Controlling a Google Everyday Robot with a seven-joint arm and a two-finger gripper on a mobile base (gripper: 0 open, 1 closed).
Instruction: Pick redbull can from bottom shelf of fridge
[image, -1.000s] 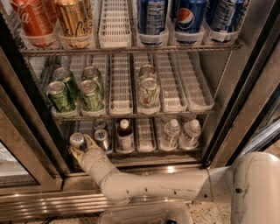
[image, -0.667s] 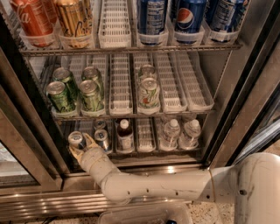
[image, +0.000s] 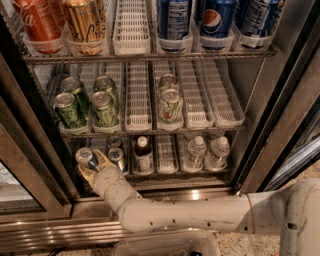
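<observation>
The gripper sat at the front left corner of the bottom shelf, low in the open fridge. Its jaws were closed around the redbull can, one tan finger under the can's left side and the other against its right. The can leaned to the left in that hold, silver top showing, at the front of the leftmost lane.

Just right of the jaws, close to the outer finger, stood a second slim can. Further right were a brown bottle with a white cap, then an open white lane tray, then two water bottles side by side, well apart from the jaws.

Above the jaws, on the next rack, stood four green cans in two lanes, and further right a pair of pale green-and-white cans. Higher up, on the top rack, were a red Coca-Cola can, a gold can and blue Pepsi cans.

Behind the jaws, the white arm reached in from the lower right, crossing the ribbed steel base.
</observation>
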